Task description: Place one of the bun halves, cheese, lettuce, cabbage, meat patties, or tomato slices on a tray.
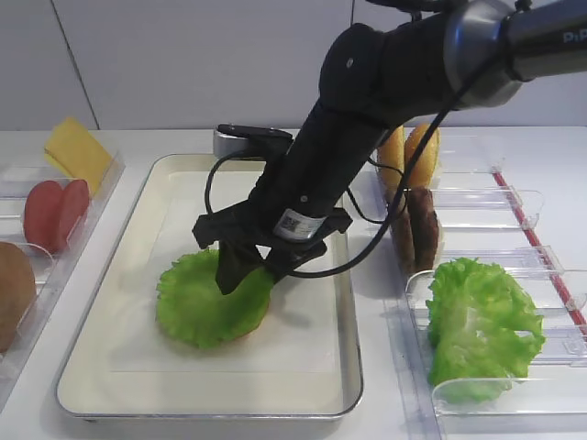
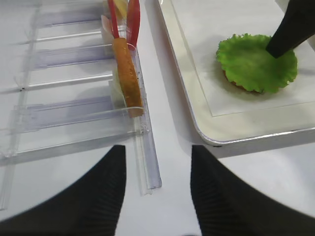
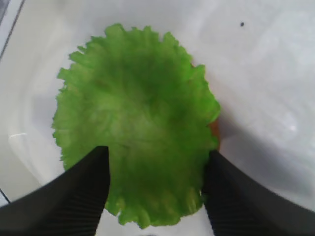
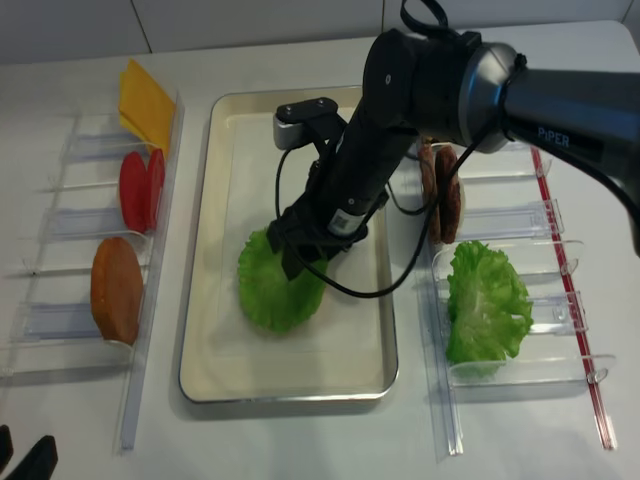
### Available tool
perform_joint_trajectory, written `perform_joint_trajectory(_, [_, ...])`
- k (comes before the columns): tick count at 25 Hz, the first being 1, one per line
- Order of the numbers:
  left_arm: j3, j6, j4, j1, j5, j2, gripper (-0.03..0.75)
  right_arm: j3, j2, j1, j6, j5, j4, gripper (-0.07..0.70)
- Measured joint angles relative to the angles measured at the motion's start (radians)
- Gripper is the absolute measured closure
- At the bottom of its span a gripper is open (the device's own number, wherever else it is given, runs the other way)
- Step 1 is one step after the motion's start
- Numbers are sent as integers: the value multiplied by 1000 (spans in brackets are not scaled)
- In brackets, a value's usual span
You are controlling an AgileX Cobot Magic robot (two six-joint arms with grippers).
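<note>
The frilly green lettuce [image 1: 206, 302] lies flat on the cream tray [image 1: 128, 266], over a bun half whose orange-brown edge [image 3: 215, 136] peeks out beneath it. My right gripper [image 3: 157, 151] hangs just over the leaf's far right edge. It is open, its black fingers [image 3: 88, 187] spread to either side and holding nothing. My left gripper [image 2: 157, 150] stands open over bare table beside the tray's corner [image 2: 206, 132], with nothing between its fingers. In the left bins sit the cheese [image 1: 78, 151], tomato slices [image 1: 55, 213] and another bun half [image 1: 11, 293].
Clear bins on the right hold more bun halves [image 1: 417, 156], the meat patties [image 1: 417, 229] and the bulky cabbage [image 1: 481, 325]. The right arm [image 1: 367, 101] reaches across the tray from the right. A clear bin rail [image 2: 147, 157] lies just ahead of the left gripper.
</note>
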Motion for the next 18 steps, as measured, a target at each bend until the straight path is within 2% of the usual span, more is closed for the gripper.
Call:
perform_joint_trajectory(4, [0,0,0,0,0,0,421,-46,-19,0,87,66,-129,185])
perform_joint_trajectory(8, [0,0,0,0,0,0,422,-127,-19,0,168,193,-232,183])
perform_joint_trajectory(12, [0,0,0,0,0,0,422,-187,-27,0,212,304,-264,183])
perform_joint_trajectory(14, [0,0,0,0,0,0,422,-208,-38,0,232,331,-266,183])
perform_joint_trajectory(18, [0,0,0,0,0,0,423,-231,-61,0,259,338,-266,183])
